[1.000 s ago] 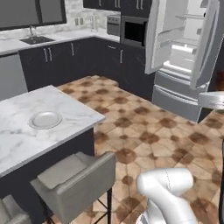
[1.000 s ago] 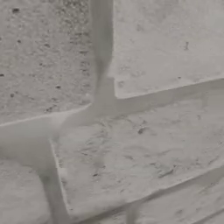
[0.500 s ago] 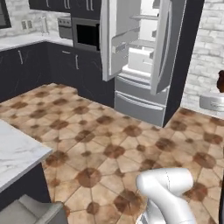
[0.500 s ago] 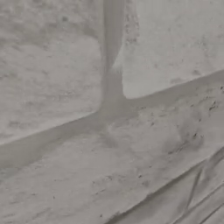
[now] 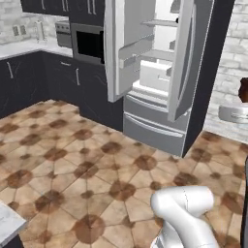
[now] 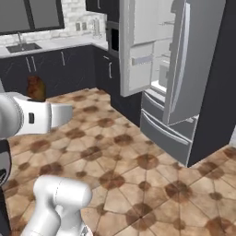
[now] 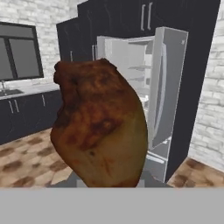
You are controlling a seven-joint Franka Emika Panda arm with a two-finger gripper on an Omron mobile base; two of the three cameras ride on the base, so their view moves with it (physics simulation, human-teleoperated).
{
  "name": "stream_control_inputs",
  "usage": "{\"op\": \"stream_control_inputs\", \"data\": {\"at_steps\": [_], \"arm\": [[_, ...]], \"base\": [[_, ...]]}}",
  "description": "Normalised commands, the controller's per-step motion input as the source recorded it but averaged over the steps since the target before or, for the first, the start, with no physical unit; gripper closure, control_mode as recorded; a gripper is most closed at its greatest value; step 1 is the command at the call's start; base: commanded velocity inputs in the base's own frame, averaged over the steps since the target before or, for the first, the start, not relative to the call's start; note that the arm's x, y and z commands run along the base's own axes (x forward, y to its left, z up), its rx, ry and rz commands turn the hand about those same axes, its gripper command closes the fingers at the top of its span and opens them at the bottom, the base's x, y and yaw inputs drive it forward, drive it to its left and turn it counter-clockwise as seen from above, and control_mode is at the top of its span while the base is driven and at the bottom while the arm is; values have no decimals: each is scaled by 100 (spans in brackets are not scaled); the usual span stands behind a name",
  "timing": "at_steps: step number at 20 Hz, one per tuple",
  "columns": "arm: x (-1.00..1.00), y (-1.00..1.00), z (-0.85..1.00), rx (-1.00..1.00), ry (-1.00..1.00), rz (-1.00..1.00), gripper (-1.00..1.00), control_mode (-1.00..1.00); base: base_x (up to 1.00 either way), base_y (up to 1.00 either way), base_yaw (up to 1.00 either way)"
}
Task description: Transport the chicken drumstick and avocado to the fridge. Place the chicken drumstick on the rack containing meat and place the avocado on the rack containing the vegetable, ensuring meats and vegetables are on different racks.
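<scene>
My gripper (image 7: pixel 109 181) is shut on the chicken drumstick (image 7: pixel 98 131), a dark-brown lump that stands large and upright in the hand view. It also shows above the white hand as the drumstick (image 5: pixel 243 89) at the right edge of the left base view and the drumstick (image 6: pixel 34 87) at the left of the right base view. The fridge (image 5: pixel 160 72) stands ahead across the floor with both doors swung open, its white inside showing grey shelves (image 5: pixel 160 53). What lies on them is too small to tell. The avocado is out of view.
A wall oven (image 5: pixel 87 43) and dark cabinets (image 5: pixel 29 82) run left of the fridge. A sink (image 6: pixel 23 46) sits in the far counter. A marble counter corner (image 5: pixel 7 225) pokes in at the lower left. Brown tiled floor (image 5: pixel 97 160) lies between me and the fridge.
The base has turned and driven, so both base views shifted: the fridge is now larger and nearer the middle, and the right base view shows the kitchen instead of brick wall. The grip is unchanged.
</scene>
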Motion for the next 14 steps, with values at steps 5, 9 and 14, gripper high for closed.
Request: {"op": "stream_control_inputs", "data": {"at_steps": [5,9,14], "arm": [[0,0,0,0,0,0,100,100],[0,0,0,0,0,0,100,100],[0,0,0,0,0,0,100,100]], "base": [[100,-47,0],[100,40,-19],[100,42,-25]]}}
